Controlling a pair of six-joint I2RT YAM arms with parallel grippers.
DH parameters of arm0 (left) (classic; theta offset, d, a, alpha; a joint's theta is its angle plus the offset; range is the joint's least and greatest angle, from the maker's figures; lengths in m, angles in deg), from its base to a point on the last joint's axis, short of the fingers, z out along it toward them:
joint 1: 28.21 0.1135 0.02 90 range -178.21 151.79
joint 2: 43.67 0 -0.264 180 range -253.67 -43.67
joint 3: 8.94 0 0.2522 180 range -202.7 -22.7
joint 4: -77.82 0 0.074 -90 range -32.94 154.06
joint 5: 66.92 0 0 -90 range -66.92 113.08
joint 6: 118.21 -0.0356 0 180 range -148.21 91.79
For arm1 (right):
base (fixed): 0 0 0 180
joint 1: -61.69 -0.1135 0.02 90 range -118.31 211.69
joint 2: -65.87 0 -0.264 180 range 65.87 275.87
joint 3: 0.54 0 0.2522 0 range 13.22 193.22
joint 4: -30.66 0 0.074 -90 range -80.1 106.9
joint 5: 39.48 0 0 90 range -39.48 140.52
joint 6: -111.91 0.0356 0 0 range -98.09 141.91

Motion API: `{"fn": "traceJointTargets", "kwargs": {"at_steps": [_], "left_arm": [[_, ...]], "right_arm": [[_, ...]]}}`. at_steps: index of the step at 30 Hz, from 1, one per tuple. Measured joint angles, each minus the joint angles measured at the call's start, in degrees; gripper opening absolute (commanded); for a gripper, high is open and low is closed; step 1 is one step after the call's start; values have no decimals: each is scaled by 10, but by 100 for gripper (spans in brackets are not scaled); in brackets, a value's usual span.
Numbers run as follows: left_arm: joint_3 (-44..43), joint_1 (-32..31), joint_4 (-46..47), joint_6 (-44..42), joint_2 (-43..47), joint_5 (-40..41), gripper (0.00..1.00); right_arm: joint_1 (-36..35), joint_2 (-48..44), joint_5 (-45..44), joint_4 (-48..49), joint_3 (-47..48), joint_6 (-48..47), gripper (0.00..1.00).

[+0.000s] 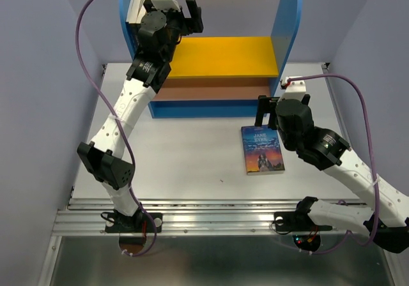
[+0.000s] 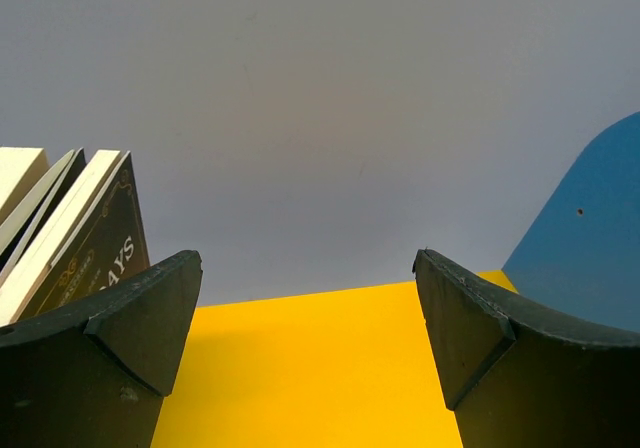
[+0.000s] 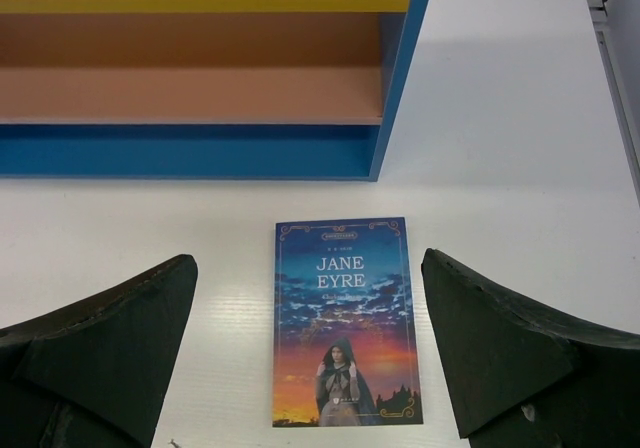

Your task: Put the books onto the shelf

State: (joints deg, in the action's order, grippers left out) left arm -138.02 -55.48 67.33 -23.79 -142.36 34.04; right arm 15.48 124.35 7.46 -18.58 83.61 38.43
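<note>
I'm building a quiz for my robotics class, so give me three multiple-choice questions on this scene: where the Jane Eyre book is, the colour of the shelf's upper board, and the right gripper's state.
1. Where is the Jane Eyre book?
A) held in a gripper
B) flat on the table before the shelf
C) standing on the shelf

2. What colour is the upper board?
A) yellow
B) red
C) green

3. How is the right gripper?
A) shut on a book
B) shut, empty
C) open, empty

Answers: B, its cover faces up on the white table; A, the board is plainly yellow; C, its fingers stand wide apart above the book, gripping nothing.
</note>
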Motion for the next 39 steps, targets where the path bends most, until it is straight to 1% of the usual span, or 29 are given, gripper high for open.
{"fn": "traceJointTargets", "kwargs": {"at_steps": [9, 14, 16, 18, 19, 21, 24, 25, 28, 31, 32, 34, 35, 36, 39], "left_arm": [[-23, -11, -8, 11, 16, -50, 99], [-17, -38, -14, 17, 78, -68, 99], [7, -57, -12, 22, 128, -76, 99], [53, -73, -14, 36, 195, -86, 99], [71, -77, -12, 43, 222, -89, 99], [148, -81, 4, 72, 302, -94, 99], [293, -90, 40, 130, 419, -112, 99], [352, -96, 52, 155, 464, -121, 99], [492, -129, 107, 225, 531, -138, 99], [593, -174, 124, 284, 530, -133, 99], [636, -195, 123, 304, 511, -133, 99], [683, -219, 123, 337, 480, -129, 99], [718, -235, 120, 363, 448, -129, 99], [740, -243, 112, 380, 428, -129, 99], [778, -257, 89, 428, 394, -128, 99]], "right_arm": [[0, 0, 0, 0, -2, 7, 100], [1, 4, 0, 1, -17, 24, 100], [13, 10, 11, 2, -23, 32, 100], [34, 16, 32, 4, -32, 43, 100], [59, 20, 48, 4, -40, 49, 100], [96, 24, 76, 9, -57, 59, 100], [173, 26, 127, 14, -105, 75, 100], [188, 27, 140, 15, -120, 78, 100], [247, 27, 192, 17, -174, 90, 100], [291, 27, 239, 31, -210, 104, 100], [309, 27, 256, 44, -226, 109, 100], [337, 27, 291, 64, -252, 121, 100], [351, 28, 309, 77, -266, 125, 100], [371, 27, 329, 96, -286, 132, 100], [394, 33, 374, 132, -326, 143, 100]]}}
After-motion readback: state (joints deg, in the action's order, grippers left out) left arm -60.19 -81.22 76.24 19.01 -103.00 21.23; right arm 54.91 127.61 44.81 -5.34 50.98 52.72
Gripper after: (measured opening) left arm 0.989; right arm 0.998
